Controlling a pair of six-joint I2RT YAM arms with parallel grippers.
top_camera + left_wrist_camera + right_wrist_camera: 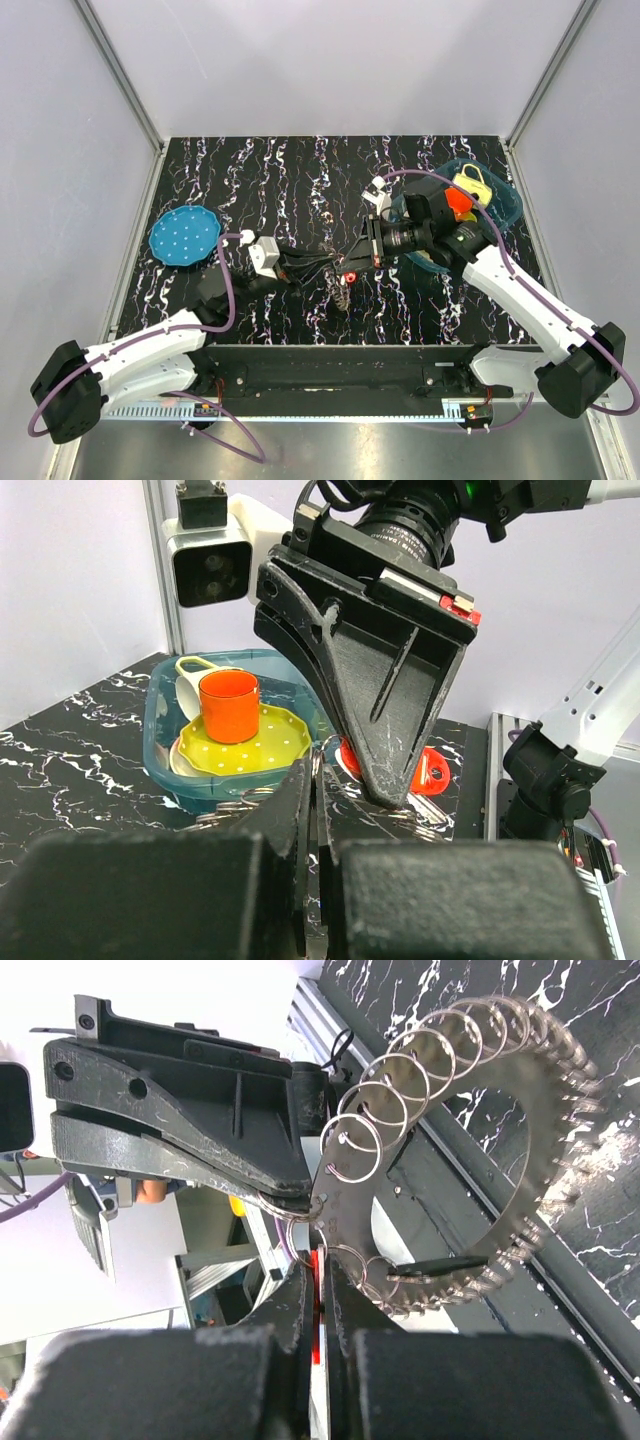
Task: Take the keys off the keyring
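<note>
The keys [560,1120] fan out as a dull metal toothed wreath, each on a small wire ring, held above the table between both arms [342,290]. My left gripper [318,770] is shut on a thin ring, the keyring [316,759], at the edge of the bunch; the right wrist view shows that ring [285,1208] pinched in its dark fingertips [250,1170]. My right gripper [318,1253] is shut on the bright red piece [317,1310], which also shows behind its fingers [432,770]. The two grippers meet tip to tip [340,268].
A teal basin [165,740] at the back right holds a yellow dotted plate [250,745] and an orange cup [228,705]. A blue round disc [185,236] lies at the table's left. Metal rails and grey walls border the marbled black table [300,170].
</note>
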